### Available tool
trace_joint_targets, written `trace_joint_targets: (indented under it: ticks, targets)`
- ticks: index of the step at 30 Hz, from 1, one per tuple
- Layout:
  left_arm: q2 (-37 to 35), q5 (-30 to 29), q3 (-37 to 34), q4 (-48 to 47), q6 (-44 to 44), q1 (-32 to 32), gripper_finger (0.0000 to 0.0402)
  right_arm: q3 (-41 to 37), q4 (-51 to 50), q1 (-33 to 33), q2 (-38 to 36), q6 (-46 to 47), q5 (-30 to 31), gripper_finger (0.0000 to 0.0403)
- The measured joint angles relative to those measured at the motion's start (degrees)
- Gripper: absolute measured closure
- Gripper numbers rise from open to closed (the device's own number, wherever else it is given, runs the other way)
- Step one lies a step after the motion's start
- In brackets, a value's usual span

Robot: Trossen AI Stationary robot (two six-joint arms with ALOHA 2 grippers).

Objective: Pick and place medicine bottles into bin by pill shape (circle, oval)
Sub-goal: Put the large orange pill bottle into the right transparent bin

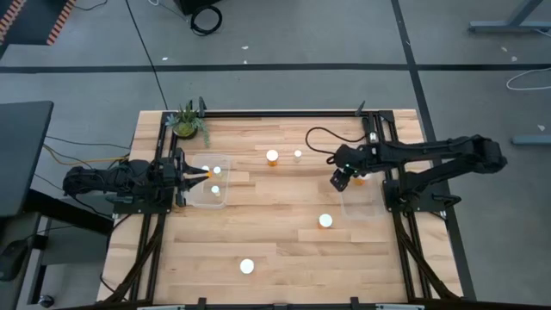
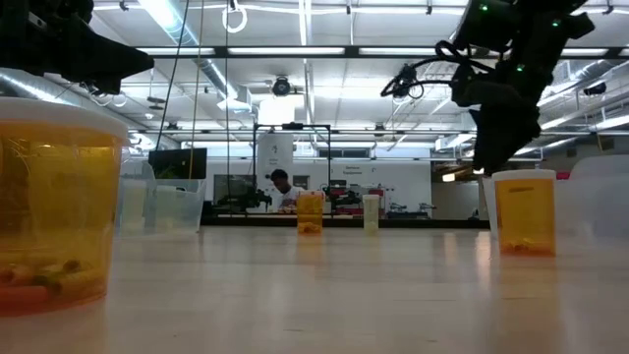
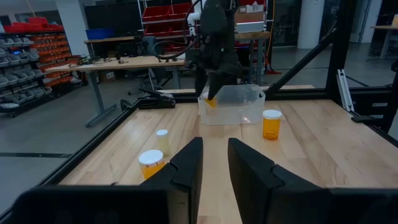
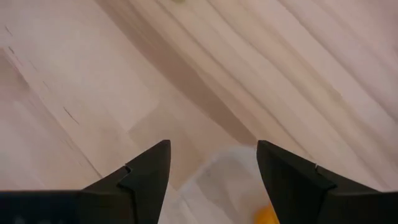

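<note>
Medicine bottles with amber or pale bodies and white caps stand upright on the wooden table: two at the far middle [image 1: 272,157] [image 1: 298,155] (the smaller one pale), one right of centre [image 1: 325,220] and one near the front edge [image 1: 247,266]. Three more [image 1: 217,170] are in the clear left bin [image 1: 225,200]. One [image 1: 357,181] is in the clear right bin [image 1: 366,207]. My right gripper [image 1: 340,179] hangs above that bin's left rim, pointing steeply down, open and holding nothing [image 4: 211,177]. My left gripper [image 3: 214,168] stays level over the left bin's left rim, a narrow gap between its fingers and nothing in it.
A small green potted plant [image 1: 188,123] stands at the far left corner. A black frame [image 1: 284,111] runs along the table's edges. Bare wood lies between the two bins and toward the near edge. In the low view a bottle [image 2: 49,206] looms close to the camera.
</note>
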Motion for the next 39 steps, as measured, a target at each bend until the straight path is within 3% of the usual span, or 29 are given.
trace_joint_targets:
  ticks: [23,32,39]
  targets:
    - [0.0,0.0,0.0,0.0,0.0,0.0,0.0312,28.4,0.8,0.0,28.5,-20.1,-1.5,0.0157]
    - [0.0,0.0,0.0,0.0,0.0,0.0,0.0317,34.0,8.1,-0.5,34.9,-27.8,-1.7,0.0156]
    - [0.0,0.0,0.0,0.0,0.0,0.0,0.0313,36.6,11.6,-3.1,39.7,-31.4,-4.2,0.0128]
